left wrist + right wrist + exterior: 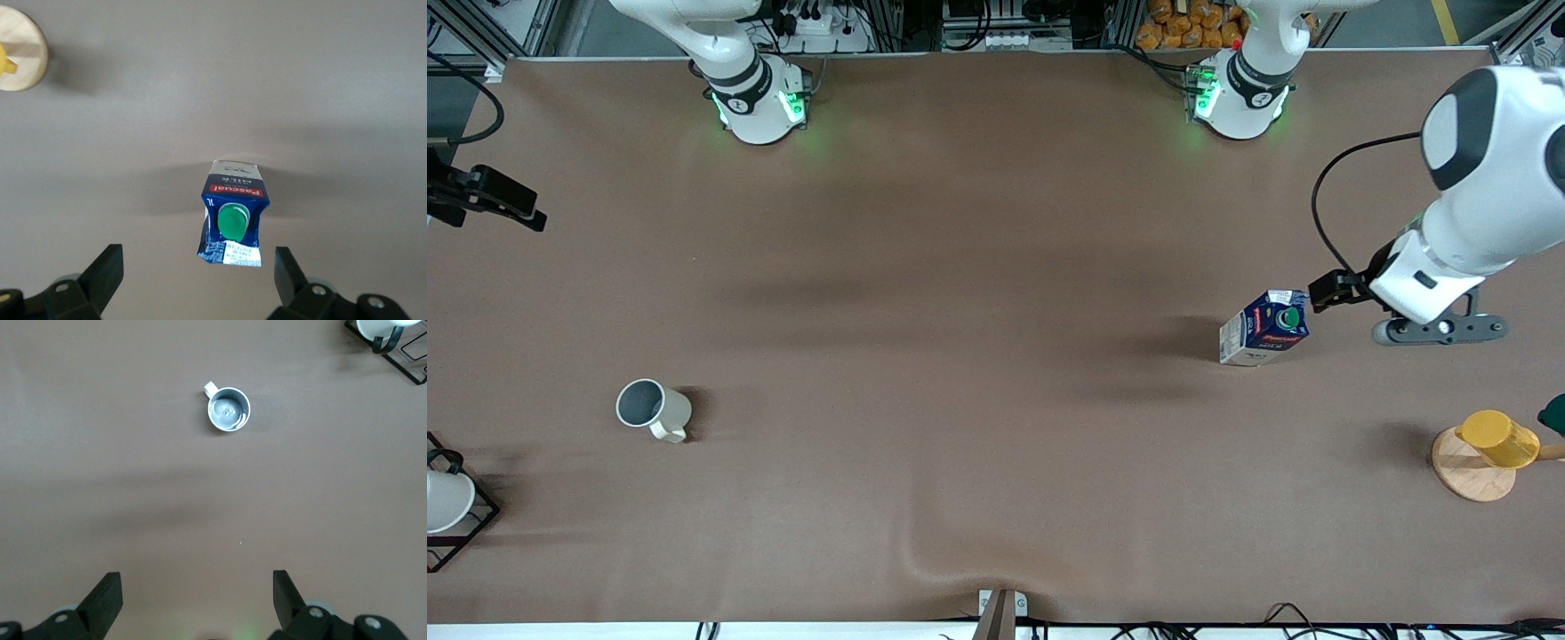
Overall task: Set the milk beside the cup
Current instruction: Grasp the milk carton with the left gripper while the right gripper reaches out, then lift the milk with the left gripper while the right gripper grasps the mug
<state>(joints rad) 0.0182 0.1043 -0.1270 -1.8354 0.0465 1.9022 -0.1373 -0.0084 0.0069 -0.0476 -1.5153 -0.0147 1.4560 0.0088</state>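
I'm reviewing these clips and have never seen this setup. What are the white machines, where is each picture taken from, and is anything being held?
Two robot arms stand at a brown table. One picture looks down from a high camera facing them; the other two come from cameras on each arm's wrist. The left gripper is open over the milk, an upright carton toward the left arm's end. The right gripper is open with bare table below it; the cup stands toward the right arm's end. Nothing is held. A yellow cup on a wooden disc and a wire rack sit near the table's ends.

The blue milk [1264, 327] carton is standing upright, well apart from the cream cup [653, 410], which is sitting upright.
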